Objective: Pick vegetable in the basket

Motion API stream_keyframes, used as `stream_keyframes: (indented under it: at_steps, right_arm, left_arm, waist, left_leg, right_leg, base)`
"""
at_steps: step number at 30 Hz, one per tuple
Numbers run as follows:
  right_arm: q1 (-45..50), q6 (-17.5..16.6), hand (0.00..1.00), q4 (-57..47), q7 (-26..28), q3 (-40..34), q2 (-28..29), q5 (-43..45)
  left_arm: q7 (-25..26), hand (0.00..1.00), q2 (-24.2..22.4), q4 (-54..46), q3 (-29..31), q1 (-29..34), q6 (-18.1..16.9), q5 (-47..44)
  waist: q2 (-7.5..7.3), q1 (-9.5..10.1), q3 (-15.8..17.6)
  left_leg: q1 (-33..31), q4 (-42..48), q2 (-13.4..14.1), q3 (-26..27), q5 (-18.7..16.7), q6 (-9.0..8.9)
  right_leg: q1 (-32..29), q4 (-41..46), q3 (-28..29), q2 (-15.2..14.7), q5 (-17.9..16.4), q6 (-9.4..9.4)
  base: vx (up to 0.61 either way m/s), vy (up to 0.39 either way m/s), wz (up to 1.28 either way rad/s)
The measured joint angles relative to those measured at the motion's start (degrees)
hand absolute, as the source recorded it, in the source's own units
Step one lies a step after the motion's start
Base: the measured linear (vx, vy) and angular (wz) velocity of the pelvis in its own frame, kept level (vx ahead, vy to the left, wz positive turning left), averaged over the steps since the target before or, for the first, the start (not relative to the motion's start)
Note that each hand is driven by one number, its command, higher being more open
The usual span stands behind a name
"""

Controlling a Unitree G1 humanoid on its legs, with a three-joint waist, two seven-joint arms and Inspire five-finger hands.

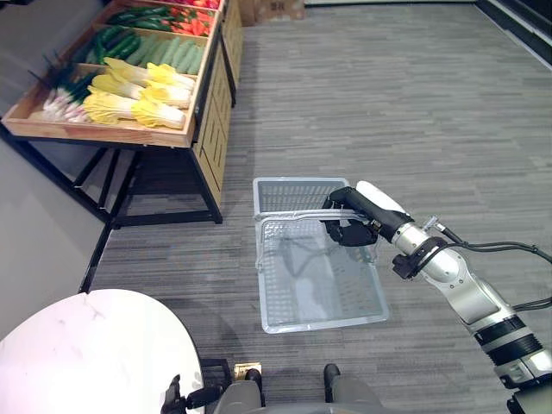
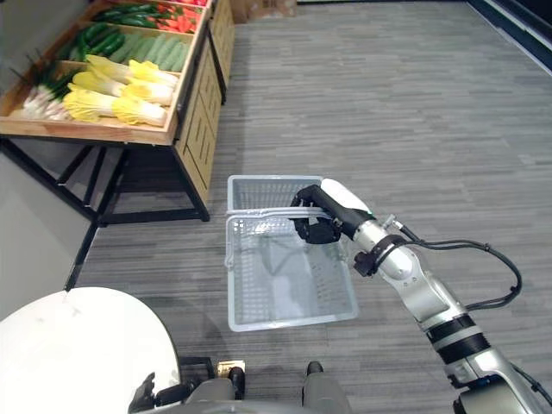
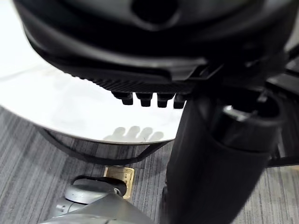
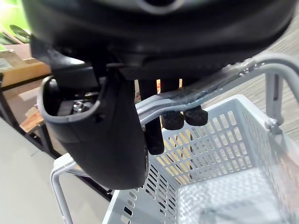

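Note:
A pale see-through plastic basket (image 1: pixel 323 323) hangs well above the grey carpet and looks empty. Its two handles (image 1: pixel 289 214) are swung up together across its far half. My right hand (image 1: pixel 355 226) is over that spot, its fingers (image 4: pixel 180 119) curled round the handle bars (image 4: pixel 219 81). The vegetables lie on a wooden stand at the far left: yellow-white cabbages (image 1: pixel 138 95), cucumbers (image 1: pixel 168 50), green peppers (image 1: pixel 142 15) and some red produce (image 1: pixel 194 17). My left hand (image 3: pixel 154 56) hangs over the edge of a round white table, fingers relaxed and holding nothing.
The wooden produce stand (image 1: pixel 112 131) on dark legs stands about a basket's length left of the basket. A round white table (image 1: pixel 86 354) is close at the lower left. A cardboard box (image 1: pixel 272 9) lies far back. Open carpet stretches to the right and beyond the basket.

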Motion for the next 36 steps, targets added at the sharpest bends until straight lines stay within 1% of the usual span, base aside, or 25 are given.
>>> stream_keyframes:
  at_steps: [1, 4, 6, 10, 15, 19, 21, 22, 24, 25, 26, 27, 28, 29, 30, 31, 32, 33, 34, 35, 36]
  right_arm:
    - [0.1, 0.4, 0.00, 0.0, 0.2, -0.4, -0.1, 0.0]
    - [1.6, 0.4, 0.00, -1.7, 0.4, -2.2, 0.4, 0.3]
    - [2.8, 0.3, 0.00, -2.9, 0.4, -2.9, 0.3, 0.7]
    - [4.7, 0.2, 0.00, -3.0, 0.4, -3.1, 0.3, 0.7]
    - [7.6, 0.5, 0.00, -3.0, 0.4, -3.0, 0.3, 0.7]
    - [9.0, 0.7, 0.00, -3.0, 0.4, -3.0, 0.4, 0.7]
    - [9.0, 0.9, 0.00, -3.0, 0.4, -3.2, 1.1, 0.6]
    - [9.1, 0.9, 0.00, -3.0, 0.4, -3.5, 1.8, 0.6]
    - [9.4, 0.9, 0.00, -3.0, 0.1, -4.3, 3.2, 0.6]
    - [9.7, 1.0, 0.00, -3.0, -0.2, -4.6, 3.7, 0.5]
    - [10.1, 1.1, 0.00, -3.0, -0.6, -4.7, 4.3, 0.4]
    - [10.1, 1.0, 0.00, -3.1, -1.0, -4.7, 5.1, 0.2]
    - [10.2, 1.0, 0.00, -3.0, -1.1, -4.5, 6.1, 0.2]
    - [10.2, 1.0, 0.00, -3.0, -1.1, -4.5, 6.3, 0.2]
    - [10.2, 0.9, 0.00, -3.0, -1.3, -4.5, 6.8, 0.1]
    - [10.2, 0.7, 0.00, -3.0, -1.3, -4.3, 7.0, 0.2]
    - [10.2, 0.5, 0.00, -3.1, -1.3, -4.3, 7.0, 0.3]
    - [10.0, 0.2, 0.00, -3.2, -1.3, -4.3, 7.0, 0.4]
    - [9.8, 0.1, 0.00, -3.2, -1.3, -4.3, 7.0, 0.3]
    - [9.6, 0.1, 0.00, -3.2, -1.3, -4.3, 6.9, 0.3]
    - [9.4, 0.1, 0.00, -3.2, -1.3, -4.3, 6.8, 0.3]
  left_arm:
    - [0.1, 1.00, 0.0, 0.0, 0.0, -0.1, 0.0, 0.0]
    - [0.1, 1.00, -0.7, 0.1, 0.1, 0.1, 0.2, 0.2]
    - [0.1, 1.00, -1.5, 0.1, 0.1, 0.5, 0.2, 0.2]
    - [0.0, 1.00, -1.6, 0.1, 0.2, 0.9, 0.2, 0.3]
    - [0.0, 1.00, -1.6, 0.1, 0.3, 1.1, 0.2, 0.5]
    - [-0.3, 1.00, -1.6, 0.1, 1.0, 1.1, 0.1, 1.4]
    - [-0.7, 1.00, -1.4, 0.1, 1.3, 1.2, 0.1, 1.5]
    - [-0.8, 1.00, -1.2, 0.1, 1.4, 1.2, 0.1, 1.6]
    - [-0.8, 1.00, -0.5, -0.1, 1.4, 1.2, 0.0, 2.1]
    - [-0.9, 1.00, -0.1, -0.2, 1.3, 1.1, -0.1, 2.4]
    - [-0.9, 1.00, 0.3, -0.3, 0.8, 1.1, -0.3, 2.5]
    - [-0.9, 1.00, 0.9, -0.4, 0.9, 0.9, -0.4, 2.6]
    - [-0.9, 1.00, 1.2, -0.4, 1.0, 1.0, -0.1, 2.6]
    - [-0.9, 1.00, 1.3, -0.3, 1.0, 1.1, 0.0, 2.6]
    - [-1.0, 1.00, 1.7, 0.0, 1.0, 1.3, 0.2, 2.6]
    - [-1.0, 1.00, 2.0, 0.2, 1.4, 1.8, 0.3, 2.5]
    - [-1.0, 1.00, 2.1, 0.2, 1.7, 2.0, 0.4, 2.5]
    - [-1.0, 1.00, 2.2, 0.2, 2.2, 2.3, 0.5, 2.6]
    - [-1.0, 1.00, 2.3, 0.3, 2.2, 2.5, 0.7, 2.7]
    - [-1.0, 1.00, 2.3, 0.3, 2.1, 2.5, 0.8, 2.7]
    - [-1.0, 1.00, 2.3, 0.3, 2.1, 2.6, 0.9, 2.9]
  waist:
    - [0.45, -0.07, 0.2]
    - [0.98, 0.16, -0.1]
    - [1.19, 0.19, -0.2]
    - [1.20, 0.18, -0.2]
    - [1.19, 0.19, -0.3]
    - [0.81, 0.32, -0.4]
    - [0.07, 1.42, -0.5]
    - [-0.25, 1.46, -0.4]
    - [-1.53, 1.42, 0.1]
    - [-2.15, 1.38, 0.4]
    - [-2.41, 1.41, 0.6]
    - [-3.25, 1.79, 1.2]
    - [-3.10, 2.14, 1.8]
    - [-3.13, 2.15, 2.0]
    - [-3.16, 2.23, 3.0]
    - [-2.83, 2.26, 3.7]
    - [-2.87, 2.25, 3.7]
    - [-2.75, 2.23, 3.8]
    - [-2.26, 2.20, 4.1]
    - [-1.99, 2.17, 4.3]
    - [-1.77, 2.17, 4.4]
  left_leg:
    - [0.6, -0.3, -0.2, -0.1, 0.0, 0.00]
    - [1.8, -2.7, 0.0, -0.3, 0.4, 0.54]
    - [2.6, -4.4, 0.3, -0.3, 0.9, 0.50]
    - [3.7, -7.2, 0.9, 0.1, 1.9, 0.34]
    - [4.0, -7.3, 1.2, 1.3, 2.0, 0.28]
    - [4.2, -7.2, 1.2, 1.5, 1.9, 0.34]
    - [4.0, -6.8, 1.3, 2.2, 1.2, 0.37]
    - [3.3, -5.6, 1.3, 2.1, 0.5, 0.53]
    - [1.4, -1.2, 0.6, 1.6, -2.2, 0.84]
    - [1.1, 0.7, -0.4, 0.3, -3.6, 1.45]
    - [1.1, 1.9, -1.0, -0.7, -4.7, 1.82]
    - [1.0, 3.8, -1.0, -0.3, -6.2, 2.18]
    - [1.1, 6.8, -0.3, 0.2, -7.9, 3.07]
    - [1.5, 7.2, -0.3, 0.3, -8.3, 3.23]
    - [3.0, 8.1, 0.1, 0.9, -9.6, 3.97]
    - [4.4, 8.3, 0.2, 1.2, -10.6, 4.36]
    - [4.7, 8.3, 0.3, 1.3, -11.0, 4.46]
    - [5.4, 8.2, 0.8, 1.5, -11.8, 4.48]
    - [6.3, 7.9, 1.4, 1.5, -12.6, 4.28]
    - [6.8, 7.8, 1.7, 1.5, -13.0, 4.09]
    - [8.1, 7.2, 2.2, 1.3, -13.9, 3.25]
  right_leg:
    - [1.0, -1.2, -0.1, -0.3, 0.3, 0.36]
    - [1.7, -2.6, -0.5, -0.2, 0.6, 0.28]
    - [1.9, -3.2, -0.8, -0.2, 1.1, 0.54]
    - [2.3, -5.0, -0.8, 0.3, 2.4, 0.61]
    - [2.3, -6.6, 0.2, 0.8, 3.9, 0.72]
    - [2.0, -6.7, 0.3, 1.1, 3.9, 0.68]
    - [0.8, -5.8, -1.6, 0.5, 3.1, 0.06]
    - [0.2, -4.6, -1.7, 0.4, 2.9, -0.28]
    - [-2.0, 1.0, -1.8, -0.3, 0.1, -0.85]
    - [-2.1, 2.7, -2.2, -0.8, -0.9, -1.13]
    - [-2.7, 5.2, -3.5, -1.4, -2.0, -2.88]
    - [-5.8, 13.2, -7.1, -2.0, -2.6, -5.51]
    - [-8.0, 19.8, -10.9, -3.4, -1.3, -7.17]
    - [-8.0, 20.8, -11.3, -3.5, -1.1, -7.10]
    - [-9.0, 24.3, -12.1, -4.0, -0.7, -6.78]
    - [-8.9, 24.6, -12.8, -4.2, -2.5, -5.91]
    - [-9.0, 23.2, -13.1, -4.2, -3.3, -5.39]
    - [-9.7, 19.5, -13.5, -3.8, -3.3, -5.00]
    - [-10.5, 14.6, -13.5, -3.5, -1.5, -3.06]
    - [-10.9, 11.6, -13.4, -3.4, -0.2, -1.97]
    - [-11.6, 4.7, -13.0, -3.6, 3.6, -0.16]
  base:
    - [0.06, 0.058, 0.03]
    - [0.06, 0.007, 0.04]
    - [0.04, -0.027, 0.01]
    - [-0.01, -0.012, -0.06]
    - [-0.04, 0.006, -0.16]
    - [-0.05, 0.003, -0.10]
    - [-0.07, 0.010, -0.26]
    - [-0.04, 0.008, -0.12]
    - [-0.01, 0.017, 0.09]
    - [0.00, 0.051, 0.14]
    - [0.02, 0.035, 0.01]
    - [0.03, 0.039, -0.20]
    - [0.02, 0.022, -0.25]
    - [0.05, 0.044, -0.33]
    - [0.07, 0.023, -0.27]
    - [0.07, 0.023, -0.29]
    - [0.10, -0.012, -0.20]
    - [0.13, -0.063, -0.11]
    - [0.17, -0.088, -0.07]
    - [0.22, -0.126, 0.03]
    - [0.30, -0.184, 0.17]
